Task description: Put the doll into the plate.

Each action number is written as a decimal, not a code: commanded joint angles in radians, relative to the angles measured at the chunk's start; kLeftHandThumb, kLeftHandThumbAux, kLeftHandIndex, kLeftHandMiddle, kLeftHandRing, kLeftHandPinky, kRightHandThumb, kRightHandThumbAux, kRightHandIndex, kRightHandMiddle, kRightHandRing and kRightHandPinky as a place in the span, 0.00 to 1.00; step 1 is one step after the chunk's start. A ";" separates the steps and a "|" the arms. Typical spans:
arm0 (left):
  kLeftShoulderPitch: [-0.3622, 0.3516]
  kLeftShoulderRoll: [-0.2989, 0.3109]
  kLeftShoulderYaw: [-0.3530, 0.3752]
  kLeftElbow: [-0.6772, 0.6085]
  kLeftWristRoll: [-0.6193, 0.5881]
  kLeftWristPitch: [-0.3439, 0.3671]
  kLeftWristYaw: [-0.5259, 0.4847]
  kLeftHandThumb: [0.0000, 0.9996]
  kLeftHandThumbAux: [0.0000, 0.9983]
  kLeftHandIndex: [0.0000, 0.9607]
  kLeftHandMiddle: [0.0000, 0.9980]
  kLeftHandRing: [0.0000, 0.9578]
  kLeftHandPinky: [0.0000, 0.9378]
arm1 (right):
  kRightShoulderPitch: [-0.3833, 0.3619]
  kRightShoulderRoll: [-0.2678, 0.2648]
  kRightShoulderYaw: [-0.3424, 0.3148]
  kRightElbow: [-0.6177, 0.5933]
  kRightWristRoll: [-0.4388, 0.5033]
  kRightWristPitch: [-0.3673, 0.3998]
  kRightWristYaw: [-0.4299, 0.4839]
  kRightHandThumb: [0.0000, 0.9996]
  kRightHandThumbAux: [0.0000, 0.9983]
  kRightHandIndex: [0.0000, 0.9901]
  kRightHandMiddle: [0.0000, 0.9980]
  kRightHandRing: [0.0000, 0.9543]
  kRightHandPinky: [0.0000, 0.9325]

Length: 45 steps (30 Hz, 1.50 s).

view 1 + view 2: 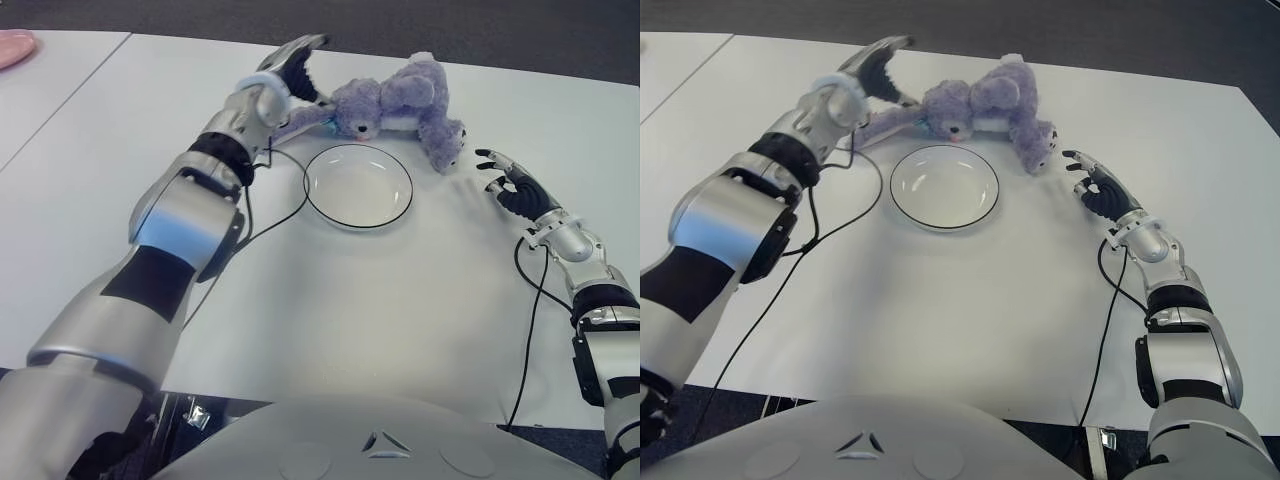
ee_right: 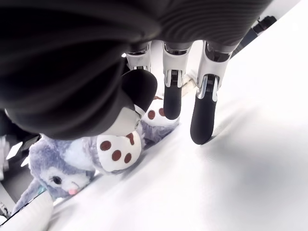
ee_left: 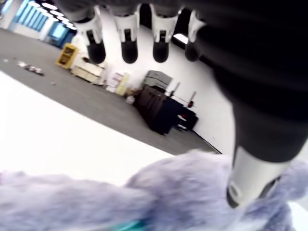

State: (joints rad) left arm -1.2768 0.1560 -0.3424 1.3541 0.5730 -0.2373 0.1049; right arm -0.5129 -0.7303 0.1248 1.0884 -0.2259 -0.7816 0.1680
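One purple doll [image 1: 400, 103] lies on its side on the white counter [image 1: 400, 300], just beyond the far rim of the single round plate [image 1: 358, 186], which holds nothing. The left hand [image 1: 285, 85] is over the doll's long ear at the head end, its fingers [image 3: 127, 33] spread wide with nothing gripped between them. The right hand [image 1: 510, 185] is near the doll's feet, on their right, fingers [image 2: 204, 108] extended and loose, apart from the paws. Two black cables trail across the counter, one beside each arm.
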 commanded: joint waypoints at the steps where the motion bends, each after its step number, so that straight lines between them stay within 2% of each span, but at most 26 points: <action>1: -0.057 -0.045 -0.037 0.015 0.039 -0.012 0.022 0.00 0.76 0.00 0.05 0.06 0.08 | 0.022 0.063 0.036 0.060 -0.039 0.107 0.041 1.00 0.75 0.05 0.00 0.14 0.43; 4: -0.075 -0.074 -0.059 0.020 0.055 -0.017 0.042 0.00 0.76 0.00 0.04 0.06 0.08 | -0.008 0.108 0.049 0.083 -0.052 0.145 0.020 1.00 0.75 0.05 0.00 0.13 0.43; 6: -0.082 -0.084 -0.074 0.022 0.069 -0.027 0.053 0.00 0.75 0.00 0.05 0.07 0.12 | -0.010 0.126 0.049 0.083 -0.046 0.153 0.018 1.00 0.75 0.05 0.00 0.12 0.43; 12: -0.067 -0.083 -0.119 0.024 0.107 -0.070 0.093 0.00 0.74 0.00 0.07 0.13 0.22 | 0.011 0.147 0.029 0.047 -0.009 0.137 0.046 1.00 0.75 0.05 0.00 0.11 0.43; 17: -0.009 -0.073 -0.152 0.027 0.133 -0.103 0.139 0.00 0.72 0.00 0.10 0.17 0.27 | 0.063 0.125 0.007 -0.020 0.031 0.103 0.070 1.00 0.75 0.06 0.00 0.13 0.43; 19: 0.021 -0.070 -0.152 0.030 0.129 -0.112 0.137 0.00 0.71 0.00 0.11 0.19 0.28 | 0.124 0.083 -0.032 -0.068 0.081 0.075 0.104 1.00 0.75 0.06 0.00 0.14 0.43; 22: 0.062 -0.058 -0.155 0.033 0.126 -0.119 0.120 0.00 0.70 0.00 0.13 0.21 0.29 | 0.161 0.061 -0.066 -0.097 0.121 0.063 0.126 1.00 0.75 0.07 0.01 0.15 0.44; 25: 0.094 -0.045 -0.159 0.036 0.129 -0.118 0.102 0.00 0.68 0.00 0.14 0.22 0.28 | 0.189 0.038 -0.097 -0.105 0.152 0.051 0.148 1.00 0.75 0.07 0.01 0.17 0.44; 28: 0.135 -0.023 -0.189 0.044 0.161 -0.086 0.097 0.00 0.68 0.00 0.13 0.20 0.23 | 0.237 0.010 -0.147 -0.106 0.206 0.040 0.187 1.00 0.75 0.07 0.01 0.18 0.44; 30: 0.156 -0.011 -0.209 0.047 0.180 -0.061 0.098 0.00 0.68 0.00 0.10 0.15 0.13 | 0.266 0.006 -0.172 -0.119 0.232 0.035 0.204 1.00 0.75 0.06 0.01 0.17 0.44; 33: 0.170 -0.005 -0.222 0.050 0.194 -0.023 0.092 0.00 0.67 0.00 0.07 0.10 0.05 | 0.303 0.004 -0.200 -0.130 0.259 0.028 0.221 1.00 0.75 0.06 0.00 0.15 0.44; 38: 0.168 -0.005 -0.225 0.051 0.195 0.027 0.066 0.00 0.65 0.00 0.03 0.05 0.01 | 0.340 0.009 -0.227 -0.138 0.273 0.034 0.225 1.00 0.75 0.05 0.00 0.13 0.44; 45: 0.177 -0.006 -0.250 0.052 0.214 0.055 0.051 0.00 0.64 0.00 0.00 0.01 0.00 | 0.366 0.017 -0.245 -0.150 0.264 0.038 0.205 1.00 0.75 0.04 0.01 0.15 0.44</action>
State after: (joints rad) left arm -1.1361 0.1512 -0.5714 1.3856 0.7593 -0.1969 0.1990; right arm -0.2192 -0.7386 -0.1284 0.9089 0.0597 -0.7841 0.3651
